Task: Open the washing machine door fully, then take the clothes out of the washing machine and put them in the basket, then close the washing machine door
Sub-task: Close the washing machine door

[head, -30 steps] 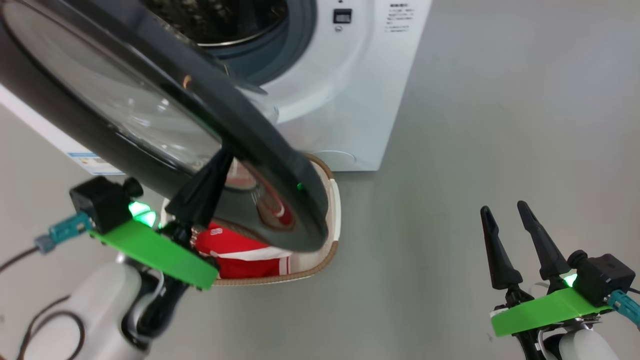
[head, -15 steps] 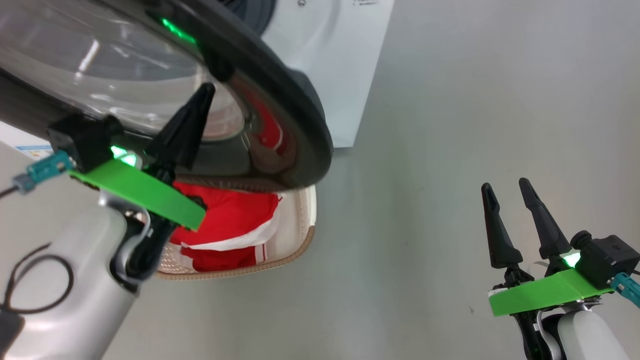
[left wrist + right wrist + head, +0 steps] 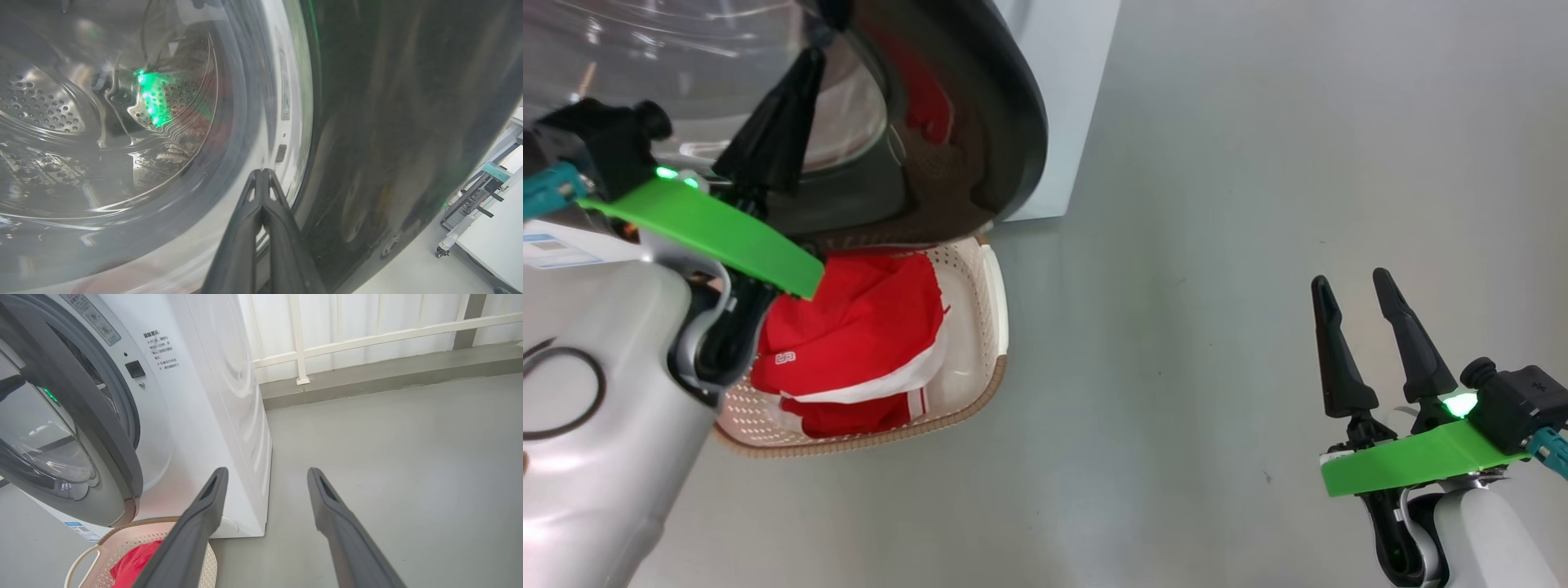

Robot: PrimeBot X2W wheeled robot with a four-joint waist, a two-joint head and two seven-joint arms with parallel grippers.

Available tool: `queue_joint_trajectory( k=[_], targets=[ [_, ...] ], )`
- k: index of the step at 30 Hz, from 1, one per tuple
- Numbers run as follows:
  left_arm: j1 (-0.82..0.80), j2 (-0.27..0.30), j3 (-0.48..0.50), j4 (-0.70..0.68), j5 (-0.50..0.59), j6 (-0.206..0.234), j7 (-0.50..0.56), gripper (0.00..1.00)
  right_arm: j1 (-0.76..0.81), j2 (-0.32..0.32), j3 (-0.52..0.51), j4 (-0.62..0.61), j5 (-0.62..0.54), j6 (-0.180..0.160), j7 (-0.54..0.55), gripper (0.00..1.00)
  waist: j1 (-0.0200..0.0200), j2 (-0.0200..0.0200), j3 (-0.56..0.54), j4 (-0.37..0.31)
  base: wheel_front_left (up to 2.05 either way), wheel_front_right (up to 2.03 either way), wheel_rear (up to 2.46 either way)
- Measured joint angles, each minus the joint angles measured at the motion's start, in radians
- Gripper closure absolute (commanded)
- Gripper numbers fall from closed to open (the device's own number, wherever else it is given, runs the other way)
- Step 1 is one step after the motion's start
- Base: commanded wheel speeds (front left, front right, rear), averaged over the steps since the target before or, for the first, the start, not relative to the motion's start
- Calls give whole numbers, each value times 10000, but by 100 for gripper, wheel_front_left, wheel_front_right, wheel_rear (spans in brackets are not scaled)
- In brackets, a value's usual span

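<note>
The washing machine door (image 3: 980, 122), with its black rim and clear glass, stands partly swung toward the white washing machine (image 3: 1062, 98). My left gripper (image 3: 805, 61) is shut, and its tips rest against the door's outer face where the glass meets the rim (image 3: 261, 173). The steel drum shows through the glass. Below the door, the basket (image 3: 1001, 327) stands on the floor with the red clothes (image 3: 866, 327) lying in it. My right gripper (image 3: 1349, 279) hangs open and empty over the floor at the lower right, far from the door (image 3: 81, 416) and the basket (image 3: 118, 543).
Grey floor (image 3: 1217, 245) spreads to the right of the machine. A white railing (image 3: 367, 339) and a low kerb run behind it. A wheeled stand (image 3: 470, 204) and a white table stand off to one side in the left wrist view.
My left gripper has pushed forward against the door, which has swung closer to the machine and now hides the drum opening. The head view has shifted too. The right gripper stays open.
</note>
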Motion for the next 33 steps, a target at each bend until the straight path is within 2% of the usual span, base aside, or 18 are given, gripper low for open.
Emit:
queue_joint_trajectory(
  k=[13, 21, 33],
  targets=[
    [-448, -146, 382, 711, 8, -2, -2, 100, -138, 10, 12, -29, 244, 0, 0, 0, -1, 0, 184, -285, 0, 0, 0],
    [-330, -291, 445, 708, 102, -2, 0, 100, -193, 12, -33, -21, 230, 0, 0, 0, 0, 0, -14, -203, 0, 0, 0],
    [1873, -665, 1285, 138, 842, 0, 0, 100, 260, -25, -82, 86, -65, 0, 0, 0, -1, 0, -772, 238, 0, 0, 0]
  ],
)
